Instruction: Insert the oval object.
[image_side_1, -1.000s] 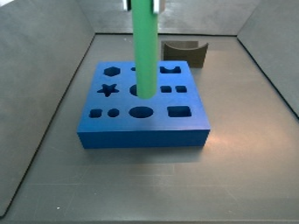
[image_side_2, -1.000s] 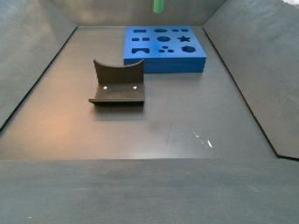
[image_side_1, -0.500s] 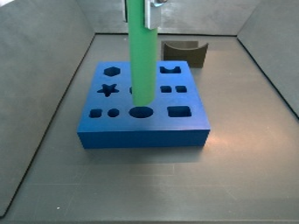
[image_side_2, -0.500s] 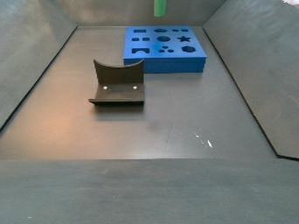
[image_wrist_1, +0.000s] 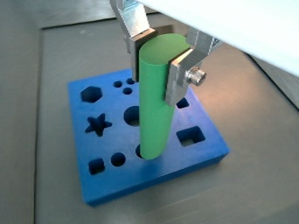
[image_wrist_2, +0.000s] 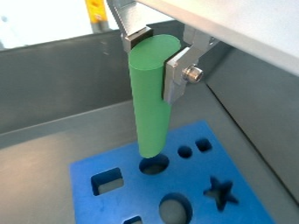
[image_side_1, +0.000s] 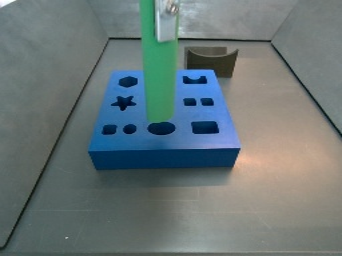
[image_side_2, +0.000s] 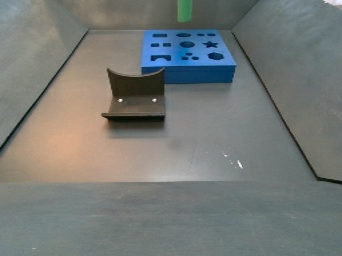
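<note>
The oval object (image_side_1: 158, 65), a long bright green rod, hangs upright in my gripper (image_side_1: 163, 10) over the blue block (image_side_1: 147, 152). My gripper (image_wrist_1: 160, 54) is shut on the rod's upper end (image_wrist_1: 158, 96), one silver finger on each side, in both wrist views (image_wrist_2: 155, 54). The rod's lower end (image_wrist_2: 149, 149) is just above a rounded hole (image_side_1: 162, 128) in the block's front row. I cannot tell whether it touches the block. In a side view the rod (image_side_2: 185, 9) shows only at the frame's upper edge, above the block (image_side_2: 222, 68).
The dark fixture (image_side_2: 134, 95) stands on the grey floor apart from the block; it also shows behind the block (image_side_1: 213, 60). The block has several other shaped holes, among them a star (image_side_1: 123, 102) and a hexagon (image_side_1: 126, 80). Sloped grey walls enclose the floor.
My gripper has carried the rod slightly left and toward the block's front row, and its lower end now sits lower, just over the rounded front hole.
</note>
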